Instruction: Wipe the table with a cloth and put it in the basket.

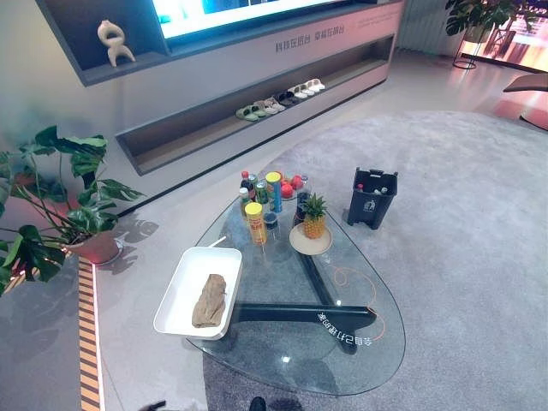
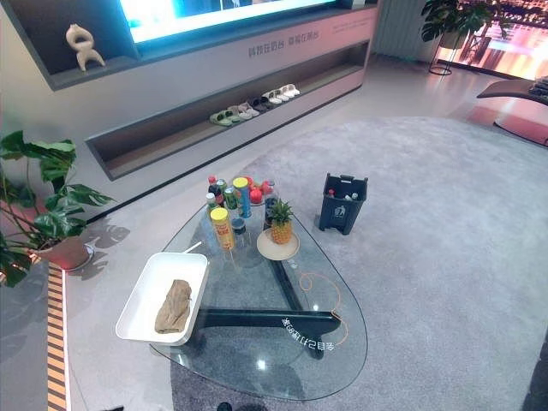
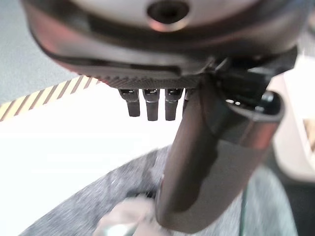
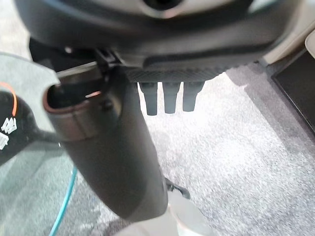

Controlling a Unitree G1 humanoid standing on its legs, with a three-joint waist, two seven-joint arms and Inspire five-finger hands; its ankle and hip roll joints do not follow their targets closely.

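Observation:
A crumpled brown cloth point(image 1: 210, 300) lies inside the white rectangular basket point(image 1: 190, 270), which sits on the left end of the oval glass table point(image 1: 351, 351). No hand touches either of them. My left hand point(image 3: 211, 162) hangs low over grey carpet beside the table, its fingers point(image 3: 150, 105) straight and nothing in it. My right hand point(image 4: 113, 157) hangs the same way over the carpet, fingers point(image 4: 170, 101) straight and empty.
Several bottles and cans point(image 1: 261, 201) cluster at the table's far end, next to a pineapple point(image 1: 313, 216) on a plate. A dark bin point(image 1: 372, 198) stands on the carpet to the right. A potted plant point(image 1: 73, 210) stands at left, by a low shelf with slippers point(image 1: 278, 101).

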